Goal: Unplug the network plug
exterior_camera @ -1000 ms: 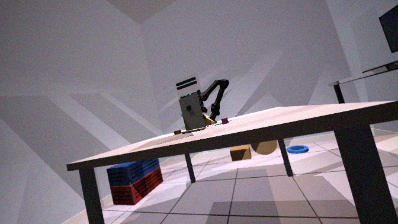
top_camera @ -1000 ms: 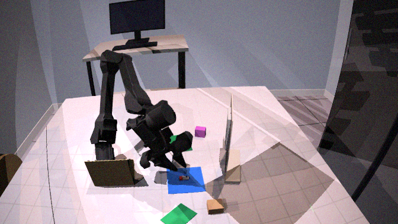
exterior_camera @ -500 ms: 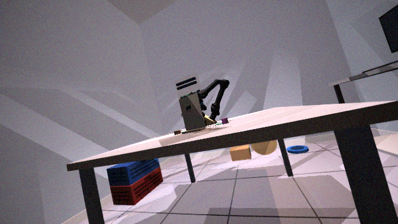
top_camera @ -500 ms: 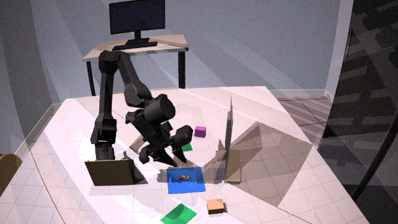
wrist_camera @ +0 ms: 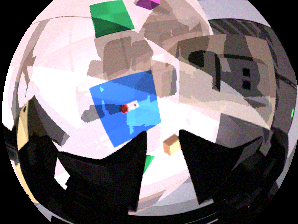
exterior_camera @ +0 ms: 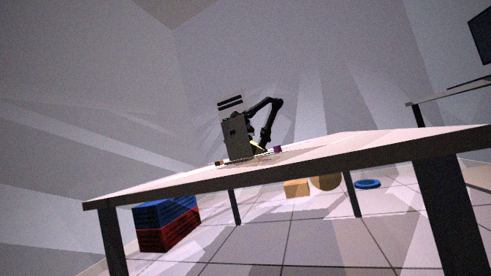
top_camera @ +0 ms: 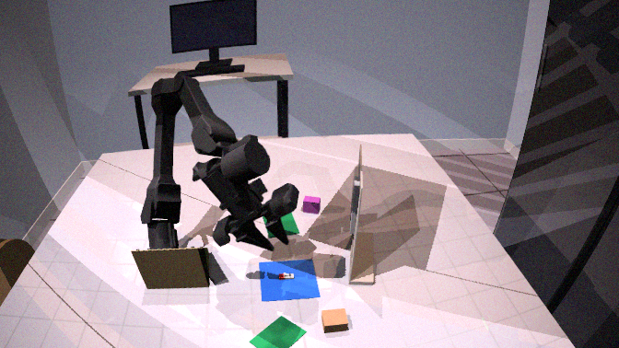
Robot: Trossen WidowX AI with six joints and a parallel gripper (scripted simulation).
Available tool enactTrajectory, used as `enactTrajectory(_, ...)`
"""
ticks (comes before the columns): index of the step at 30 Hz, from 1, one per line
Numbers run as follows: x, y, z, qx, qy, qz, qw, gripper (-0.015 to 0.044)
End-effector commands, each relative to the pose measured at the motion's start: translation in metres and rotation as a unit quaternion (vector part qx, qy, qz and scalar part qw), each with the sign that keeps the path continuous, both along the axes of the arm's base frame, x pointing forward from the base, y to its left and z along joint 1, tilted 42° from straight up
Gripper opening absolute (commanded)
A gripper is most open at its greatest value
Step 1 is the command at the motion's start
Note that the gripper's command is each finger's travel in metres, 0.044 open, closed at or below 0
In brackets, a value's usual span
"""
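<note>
The small plug (top_camera: 286,276) (wrist_camera: 131,106), white with a red end, lies on the table inside the blue marked square (top_camera: 272,292) (wrist_camera: 140,85). My gripper (top_camera: 280,246) (wrist_camera: 163,134) is partly open and empty. Its fingertips hang above the table, apart from the plug, on the side of the square away from the camera in the top view. The upright panel (exterior_camera: 237,142) (wrist_camera: 257,60) stands to the right of the square in the top view, nearly edge-on. Two dark square openings show on it in the wrist view. The plug's tab is too small to make out.
An orange block (top_camera: 334,318) (wrist_camera: 171,145) and a green patch (top_camera: 278,331) lie at the near side. A purple block (top_camera: 311,204) (exterior_camera: 277,149) and another green patch (top_camera: 287,226) (wrist_camera: 111,19) lie behind. A tilted tan board (top_camera: 170,269) is by the arm's base.
</note>
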State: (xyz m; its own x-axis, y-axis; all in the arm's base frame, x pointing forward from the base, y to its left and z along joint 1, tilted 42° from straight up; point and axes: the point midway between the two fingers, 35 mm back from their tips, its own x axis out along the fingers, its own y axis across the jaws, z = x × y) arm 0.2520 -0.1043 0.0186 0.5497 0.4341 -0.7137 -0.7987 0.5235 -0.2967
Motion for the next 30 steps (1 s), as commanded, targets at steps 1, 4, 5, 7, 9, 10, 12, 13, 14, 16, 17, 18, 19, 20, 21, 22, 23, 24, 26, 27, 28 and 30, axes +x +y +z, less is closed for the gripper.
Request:
enactTrajectory(1,0.000,-0.005,0.007,-0.002,-0.005,0.000,1.000,0.0156)
enactTrajectory(4,0.000,-0.008,0.011,-0.002,-0.005,0.000,1.000,0.0156)
enactTrajectory(5,-0.001,-0.008,0.012,-0.001,-0.005,0.000,1.000,0.0156)
enactTrajectory(7,-0.001,-0.010,0.015,-0.001,-0.005,0.000,1.000,0.0156)
enactTrajectory(9,-0.002,-0.012,0.018,-0.001,-0.005,0.000,1.000,0.0156)
enactTrajectory(10,-0.002,-0.013,0.019,-0.001,-0.005,0.000,1.000,0.0156)
enactTrajectory(12,-0.003,-0.010,0.014,0.001,-0.001,0.000,1.000,0.0156)
enactTrajectory(13,-0.002,-0.011,0.015,0.001,-0.001,0.000,1.000,0.0156)
enactTrajectory(14,-0.002,-0.013,0.017,0.000,-0.001,0.000,1.000,0.0156)
enactTrajectory(16,-0.001,-0.017,0.021,0.000,-0.001,0.000,1.000,0.0156)
enactTrajectory(17,-0.001,-0.019,0.023,0.000,-0.001,0.000,1.000,0.0156)
enactTrajectory(18,0.000,-0.021,0.025,0.000,-0.001,0.000,1.000,0.0156)
enactTrajectory(19,0.000,-0.023,0.027,0.000,-0.001,0.000,1.000,0.0156)
enactTrajectory(20,0.000,-0.026,0.029,-0.001,-0.001,0.000,1.000,0.0156)
enactTrajectory(21,0.001,-0.028,0.031,-0.001,-0.001,0.000,1.000,0.0156)
enactTrajectory(22,0.001,-0.030,0.033,-0.001,-0.001,0.000,1.000,0.0156)
enactTrajectory(23,0.001,-0.032,0.036,-0.001,-0.001,0.000,1.000,0.0156)
enactTrajectory(24,0.001,-0.034,0.038,-0.001,-0.001,0.000,1.000,0.0156)
enactTrajectory(26,0.002,-0.038,0.042,-0.001,-0.001,0.000,1.000,0.0156)
enactTrajectory(27,0.002,-0.040,0.044,-0.001,-0.001,0.000,1.000,0.0156)
enactTrajectory(28,0.002,-0.042,0.046,-0.001,-0.001,0.000,1.000,0.0156)
enactTrajectory(30,0.002,-0.046,0.051,-0.002,-0.001,0.000,1.000,0.0156)
